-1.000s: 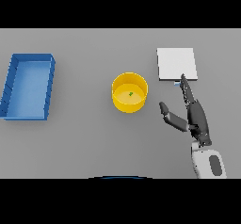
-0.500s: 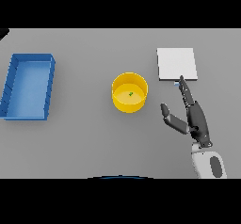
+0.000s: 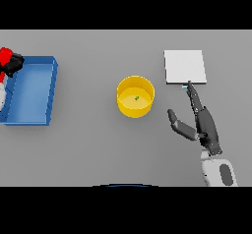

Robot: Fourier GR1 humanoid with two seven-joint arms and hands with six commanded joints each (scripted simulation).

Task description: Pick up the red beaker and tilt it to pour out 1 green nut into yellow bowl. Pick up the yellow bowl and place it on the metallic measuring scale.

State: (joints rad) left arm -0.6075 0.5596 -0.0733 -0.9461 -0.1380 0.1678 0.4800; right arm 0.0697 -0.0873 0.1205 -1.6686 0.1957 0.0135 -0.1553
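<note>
The yellow bowl (image 3: 135,97) stands mid-table with one small green nut (image 3: 137,99) inside. The metallic measuring scale (image 3: 184,67), a flat pale square, lies to its upper right. My right hand (image 3: 205,126) rests open on the table just right of the bowl and apart from it, its fingertips reaching the scale's near edge and its thumb pointing at the bowl. At the far left edge my left hand (image 3: 14,63) is curled round the red beaker (image 3: 5,56), held over the blue tray's far left corner; most of the beaker is cut off by the view's edge.
A blue rectangular tray (image 3: 34,120) sits at the left side of the table, partly under my left arm.
My left hand with the red beaker has come into view at the left edge, above the blue tray. The right hand and the bowl have stayed put.
</note>
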